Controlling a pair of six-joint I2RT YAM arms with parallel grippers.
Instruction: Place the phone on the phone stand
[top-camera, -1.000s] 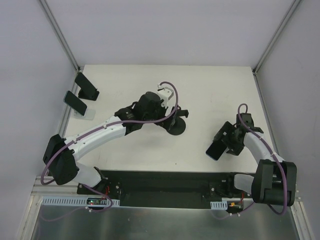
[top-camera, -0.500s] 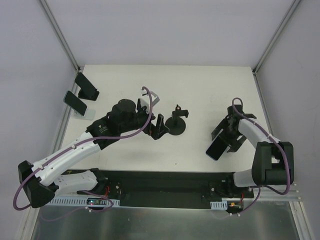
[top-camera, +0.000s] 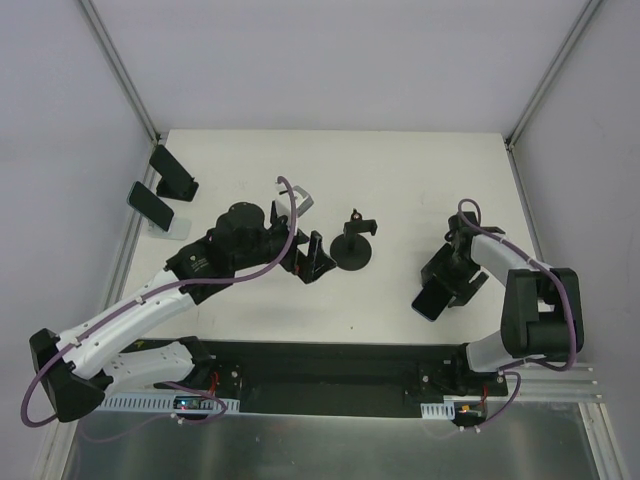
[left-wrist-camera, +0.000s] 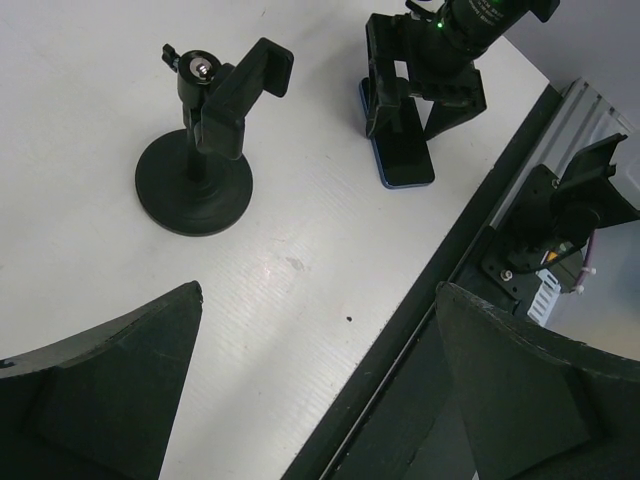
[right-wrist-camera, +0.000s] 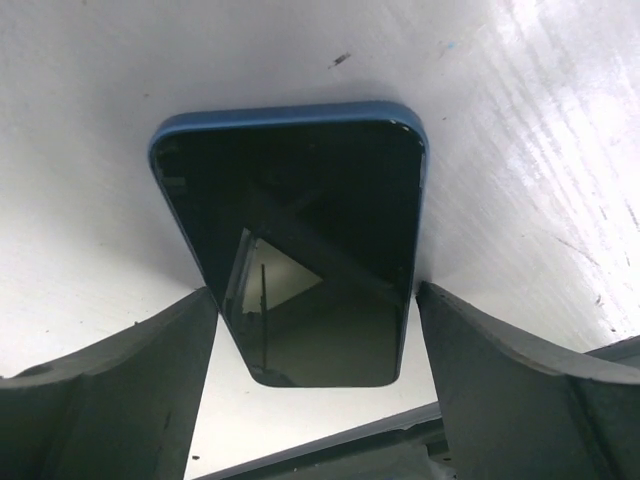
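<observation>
The phone (top-camera: 432, 302), dark screen up in a blue case, lies flat on the white table at the right. In the right wrist view the phone (right-wrist-camera: 290, 200) lies between my fingers. My right gripper (top-camera: 447, 280) is low over the phone and open (right-wrist-camera: 315, 300), one finger close beside each long edge. The black phone stand (top-camera: 352, 245), a round base with a tilted clamp, stands mid-table and holds nothing. It also shows in the left wrist view (left-wrist-camera: 195, 185). My left gripper (top-camera: 312, 258) is open and empty (left-wrist-camera: 320, 290), just left of the stand.
Two dark phone-like objects (top-camera: 172, 172) (top-camera: 150, 205) sit at the far left edge of the table. A black rail (top-camera: 330, 365) runs along the near edge, also in the left wrist view (left-wrist-camera: 440, 300). Grey walls enclose the table.
My left arm has drawn back from the stand, towards the left and the near side. My right gripper has stayed over the phone. The phone has not moved.
</observation>
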